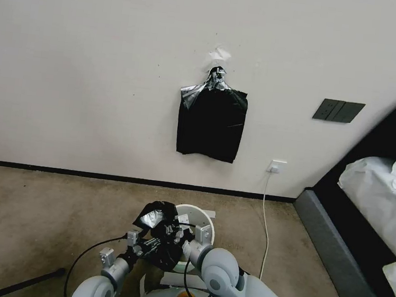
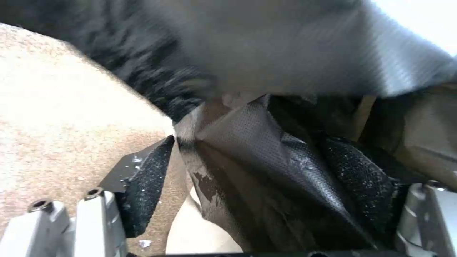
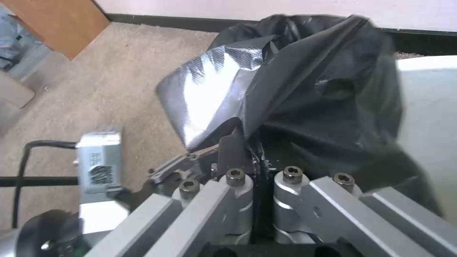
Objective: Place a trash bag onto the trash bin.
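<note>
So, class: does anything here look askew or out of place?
Yes. The trash bag sits bunched in a crumpled wad beside the trash bin, not spread over its rim, pinched by the right gripper while the left gripper stands open around it.

Setting: bedroom. Evidence: bed (image 1: 382, 207) with white bedding and dark frame; beige carpet (image 1: 33, 215); wall switch panel (image 1: 338, 110); socket (image 1: 277, 166) with white cable.

From my head camera the room is evenly and softly lit, with faint shadows and the wall (image 1: 75, 58) bowing slightly toward the edges. My left wrist view is smeared by motion blur across its upper half, the carpet (image 2: 62, 107) washed out pale. On my right wrist view, glare whitens a fold of the bag (image 3: 209, 92).
</note>
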